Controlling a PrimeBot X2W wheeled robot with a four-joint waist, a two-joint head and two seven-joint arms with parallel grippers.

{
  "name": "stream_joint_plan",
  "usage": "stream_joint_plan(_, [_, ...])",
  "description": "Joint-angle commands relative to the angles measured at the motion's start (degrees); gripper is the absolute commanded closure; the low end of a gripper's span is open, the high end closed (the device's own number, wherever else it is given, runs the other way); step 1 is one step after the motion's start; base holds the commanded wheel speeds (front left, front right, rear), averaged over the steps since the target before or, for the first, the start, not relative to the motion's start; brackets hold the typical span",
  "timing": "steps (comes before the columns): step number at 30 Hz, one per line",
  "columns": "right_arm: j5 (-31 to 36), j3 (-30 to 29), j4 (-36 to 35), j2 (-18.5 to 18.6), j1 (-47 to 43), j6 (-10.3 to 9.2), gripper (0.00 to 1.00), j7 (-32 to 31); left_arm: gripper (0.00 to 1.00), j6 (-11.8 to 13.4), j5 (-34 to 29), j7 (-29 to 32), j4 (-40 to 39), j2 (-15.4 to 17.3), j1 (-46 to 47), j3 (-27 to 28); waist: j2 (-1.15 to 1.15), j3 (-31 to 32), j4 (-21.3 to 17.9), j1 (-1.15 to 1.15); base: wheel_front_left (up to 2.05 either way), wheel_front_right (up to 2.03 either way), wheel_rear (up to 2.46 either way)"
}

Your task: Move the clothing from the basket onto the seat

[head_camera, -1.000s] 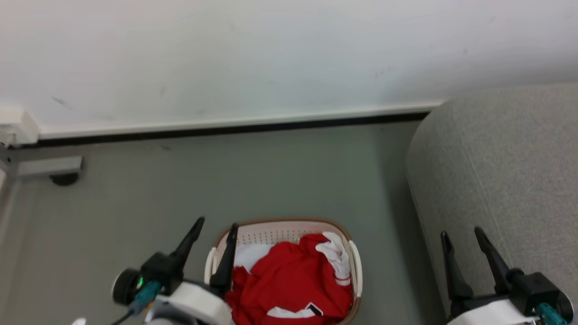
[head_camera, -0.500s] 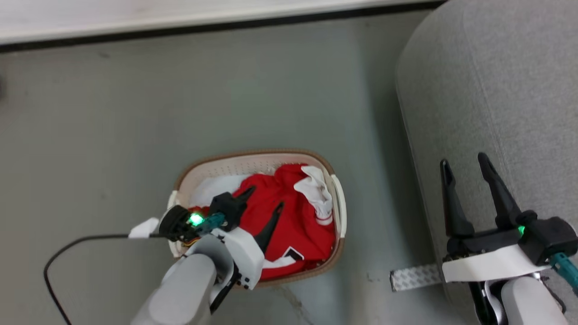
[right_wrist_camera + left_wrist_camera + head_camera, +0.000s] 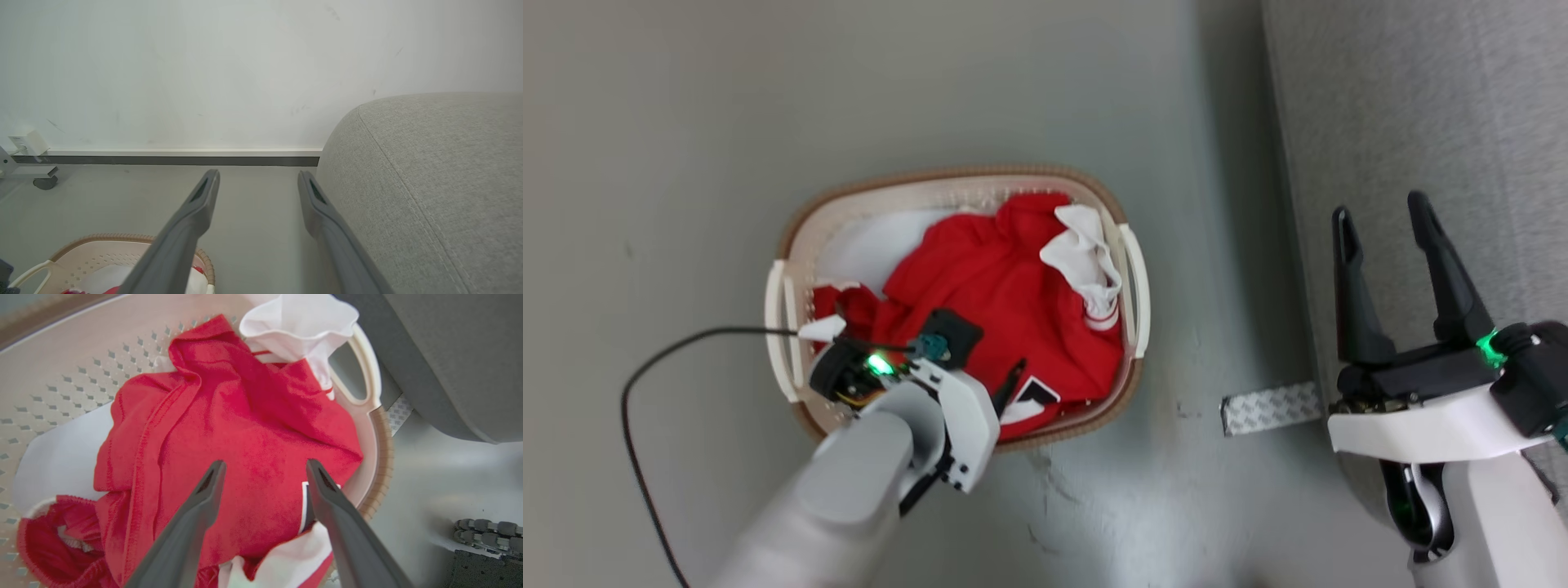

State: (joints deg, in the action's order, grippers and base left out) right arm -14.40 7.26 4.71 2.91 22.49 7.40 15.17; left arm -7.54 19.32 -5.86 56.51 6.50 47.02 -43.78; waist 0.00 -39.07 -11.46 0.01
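The basket (image 3: 947, 176), cream with a brown rim, stands on the grey floor. It holds the clothing (image 3: 1005, 286), crumpled red jerseys with white trim. My left gripper (image 3: 996, 367) points down into the basket. In the left wrist view it (image 3: 265, 463) is open, its two fingers straddling the red clothing (image 3: 245, 416) just above the fabric, with nothing gripped. My right gripper (image 3: 1380, 208) is open and empty, held over the left edge of the seat (image 3: 1421, 82), a light grey sofa. The right wrist view shows it (image 3: 259, 175) beside the seat (image 3: 429, 163).
A plain white pad (image 3: 866, 245) lies under the jerseys. A black cable (image 3: 686, 335) loops over the floor left of the basket. A patterned metal strip (image 3: 1270, 408) lies at the sofa's foot. Wall and skirting (image 3: 163, 153) stand beyond, with a caster wheel (image 3: 43, 182).
The head camera has tilted down, so the whole picture shifted. My left gripper has moved from beside the basket to over it and down toward the red jerseys. Both grippers stay open.
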Motion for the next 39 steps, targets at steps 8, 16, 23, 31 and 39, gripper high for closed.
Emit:
stream_joint_plan(8, [-1.45, -0.32, -3.03, 0.00, 2.72, 0.17, 0.00, -0.02, 0.00, 0.14, 4.46, 4.30, 2.02, 3.47, 5.24, -9.07, 0.00, -10.28, -0.69, -0.01, 0.00, 0.00, 0.00])
stream_joint_plan(16, [-2.79, -1.50, -5.17, -0.01, 3.53, 0.17, 0.00, -0.02, 0.81, 0.13, 8.28, 3.92, 2.12, 5.94, 9.42, -15.80, 0.00, -14.75, -1.94, -0.01, 0.00, 0.00, 0.00])
stream_joint_plan(23, [-3.05, -2.65, -4.76, -0.01, 2.53, 0.17, 0.00, -0.02, 1.00, 0.13, 10.47, -1.07, 2.95, 5.38, 10.59, -18.51, 0.00, -12.64, -1.31, -0.01, 0.00, 0.00, 0.00])
stream_joint_plan(31, [-1.85, -2.42, -3.11, 0.02, 1.13, 0.17, 0.00, -0.02, 1.00, 0.13, 12.26, -7.37, 5.21, 3.53, 9.63, -18.33, 0.00, -4.85, 0.85, -0.01, 0.00, 0.00, 0.00])
stream_joint_plan(39, [-1.67, -2.10, -0.68, 0.03, -2.01, 0.17, 0.00, -0.02, 1.00, 0.13, 14.70, -9.21, 5.35, 1.99, 5.80, -16.09, 0.00, 4.51, 2.43, -0.01, 0.00, 0.00, 0.00])
